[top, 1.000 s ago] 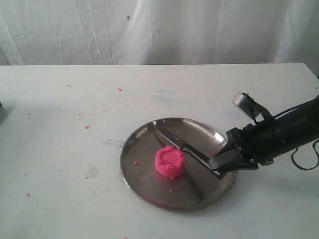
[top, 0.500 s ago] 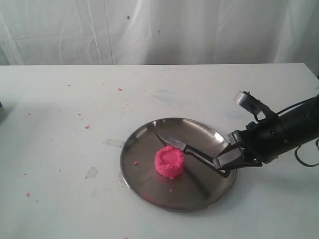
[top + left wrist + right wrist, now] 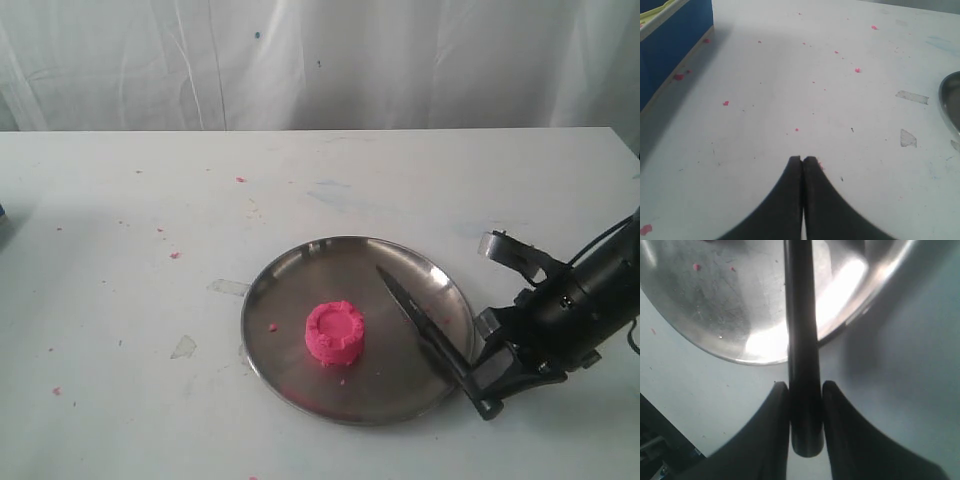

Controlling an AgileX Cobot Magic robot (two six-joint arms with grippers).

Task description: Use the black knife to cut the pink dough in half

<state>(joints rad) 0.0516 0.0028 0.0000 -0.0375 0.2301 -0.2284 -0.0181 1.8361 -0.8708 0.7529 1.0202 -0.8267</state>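
**Knife gripped at the plate's edge, dough whole in the middle**

The white table [image 3: 150, 230] fills most of the scene, speckled with tiny pink crumbs and a few scraps of clear tape, with a pale curtain hanging behind it. On it sits the round steel plate [image 3: 290, 290], shiny and shallow.

The right gripper [image 3: 490, 385] sits low at the plate's near right rim, its two black fingers [image 3: 775, 430] pinching the handle of the black knife [image 3: 420, 325]. The blade slants up and to the left over the plate's right side, its point aimed toward the far rim, clear of the dough.

The left gripper [image 3: 803, 162] hovers over bare table well to the left, its fingers pressed together on nothing (a blue box [image 3: 670, 45] shows at the edge of its wrist view).

The pink dough [image 3: 334, 333] rests near the plate's centre, one uncut round puck with a dimpled top, just beside the blade but apart from it.
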